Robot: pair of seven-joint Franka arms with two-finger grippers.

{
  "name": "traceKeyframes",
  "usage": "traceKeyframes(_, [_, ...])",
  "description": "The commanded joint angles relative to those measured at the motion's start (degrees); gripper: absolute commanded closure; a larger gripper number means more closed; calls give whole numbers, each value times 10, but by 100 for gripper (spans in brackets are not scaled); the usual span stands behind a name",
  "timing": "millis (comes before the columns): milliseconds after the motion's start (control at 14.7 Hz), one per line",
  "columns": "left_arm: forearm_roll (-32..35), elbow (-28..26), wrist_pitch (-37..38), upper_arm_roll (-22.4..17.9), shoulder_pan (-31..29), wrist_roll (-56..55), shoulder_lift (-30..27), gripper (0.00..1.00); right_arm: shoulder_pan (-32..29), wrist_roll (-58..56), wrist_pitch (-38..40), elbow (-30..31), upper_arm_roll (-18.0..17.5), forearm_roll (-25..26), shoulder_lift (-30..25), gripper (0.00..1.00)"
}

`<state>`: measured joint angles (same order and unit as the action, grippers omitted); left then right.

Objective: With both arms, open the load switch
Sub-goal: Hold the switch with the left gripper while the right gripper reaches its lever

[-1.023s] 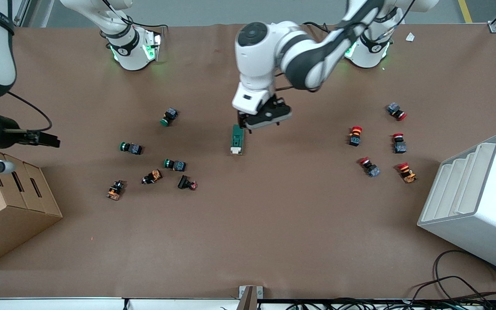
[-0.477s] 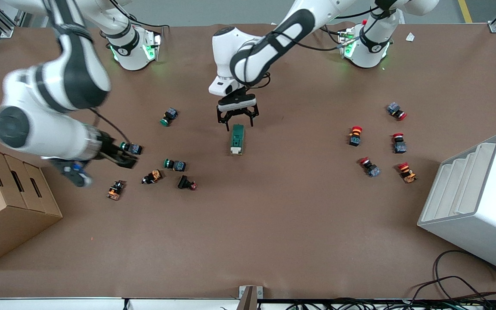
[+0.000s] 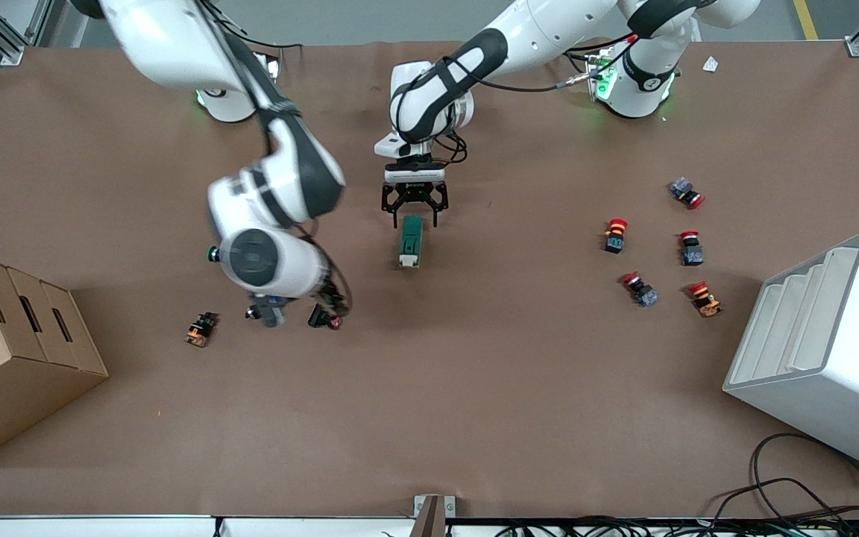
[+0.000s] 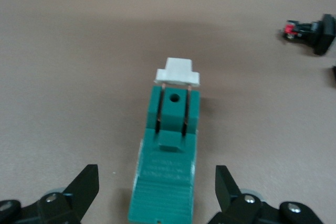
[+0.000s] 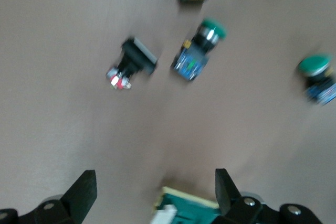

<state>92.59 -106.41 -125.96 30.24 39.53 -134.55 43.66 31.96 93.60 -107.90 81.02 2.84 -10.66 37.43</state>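
**Claws closing in on the load switch**

Left claw (image 3: 414, 214) hangs low over the end of the switch farther from the front camera, its two black fingers (image 4: 84, 184) spread wide, one on each side of the body with bare tabletop showing between finger and switch. Nothing is gripped. We see the load switch (image 3: 410, 242), a dark green oblong plastic block with a white lever piece (image 4: 178, 72) at the end nearer the front camera, lying flat on the brown tabletop (image 3: 474, 373) about midway between the two arms' ends.

Our right claw (image 3: 329, 297) is up in the air over the cluster of small green-capped and black-capped push buttons (image 5: 195, 53) toward the right arm's end of the tabletop. Its fingers are also wide and empty, and its wrist view catches the white lever end of the switch at the frame's edge.

We judge the step in hand to be the approach: neither arm holds the switch yet. Next, we expect the left claw must drop and pinch the green body to pin it, while the right claw travels across to the white lever and pulls it up. The blurred right wrist view suggests that arm is in motion.
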Motion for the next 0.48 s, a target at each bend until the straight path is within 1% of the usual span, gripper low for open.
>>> traceKeyframes(0, [43, -1, 8, -4, 14, -8, 2, 2, 24, 73, -41, -33, 4, -36, 55, 0])
traceKeyframes(68, [49, -3, 18, -4, 17, -8, 5, 2, 34, 87, -51, -33, 4, -45, 66, 0])
traceKeyframes(205, [51, -2, 35, -6, 22, -7, 14, 2, 46, 99, -51, -32, 1, -48, 77, 0])
traceKeyframes(409, [93, -1, 47, -9, 26, -8, 30, 2, 53, 111, -46, -28, -23, -69, 82, 0])
